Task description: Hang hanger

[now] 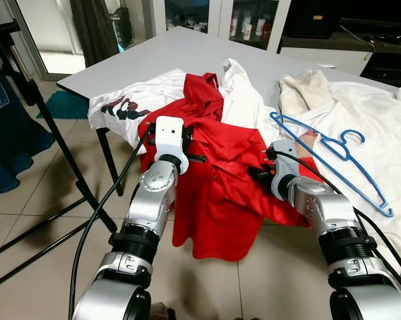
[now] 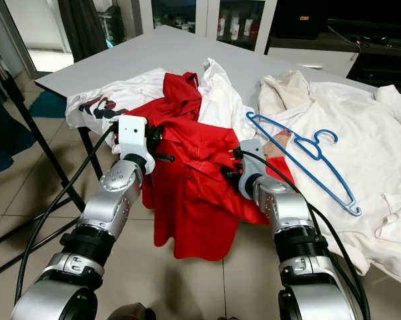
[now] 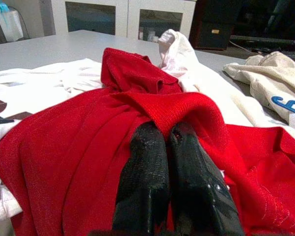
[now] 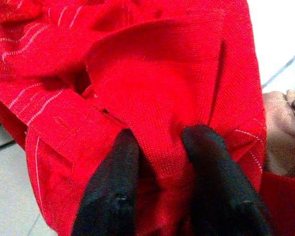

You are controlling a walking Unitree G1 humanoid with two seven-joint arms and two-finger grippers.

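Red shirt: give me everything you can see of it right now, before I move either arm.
The red shirt is a knit-looking garment with faint pale stripes, crumpled on the grey table, its lower part hanging over the near edge. It overlaps white clothes behind it. The left gripper pinches a raised fold with jaws closed; the right gripper has another bunched fold between its open jaws. The blue hanger lies apart, to its right.
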